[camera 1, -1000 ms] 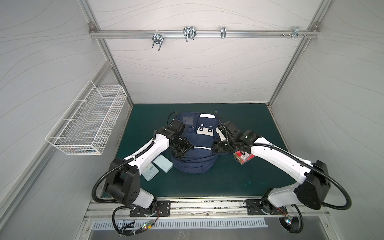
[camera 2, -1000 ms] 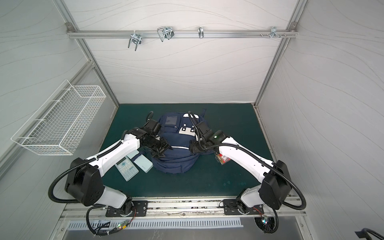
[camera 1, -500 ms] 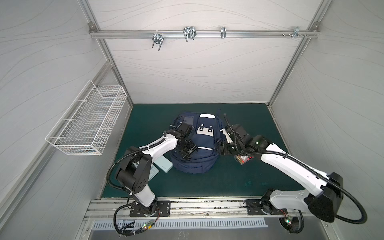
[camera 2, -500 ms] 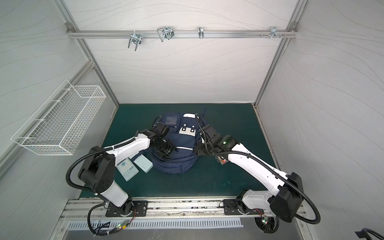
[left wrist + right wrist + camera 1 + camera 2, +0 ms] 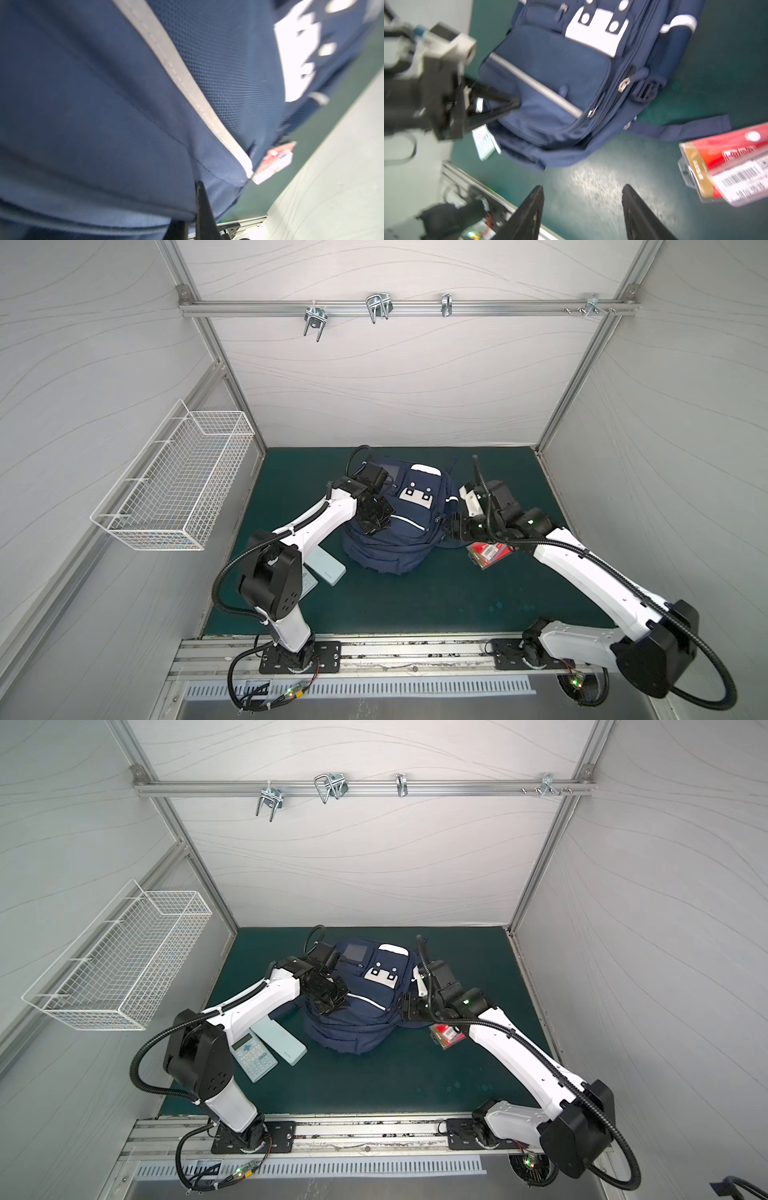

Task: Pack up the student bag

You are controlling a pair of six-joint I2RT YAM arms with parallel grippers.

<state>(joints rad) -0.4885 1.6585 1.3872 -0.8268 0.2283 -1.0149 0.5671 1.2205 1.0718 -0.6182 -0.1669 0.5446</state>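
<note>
On the desk (image 5: pixel 415 605), left pincer (image 5: pixel 517 102) pinches shut on bag (image 5: pixel 399 539) fabric, likely steadying it; right pincer (image 5: pixel 583 187) hovers half-open, empty.

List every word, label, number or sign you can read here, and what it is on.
Nothing can be read for certain.
On the red package: white logo, barcode label and Chinese characters, all blurred.
On the calculator: key markings, too small.
On the blue case: a tiny mark, too small.
On the bag: no text seen.

Bright, even light; top views sharp; wrist views blur the student bag (image 5: pixel 104 104).
</note>
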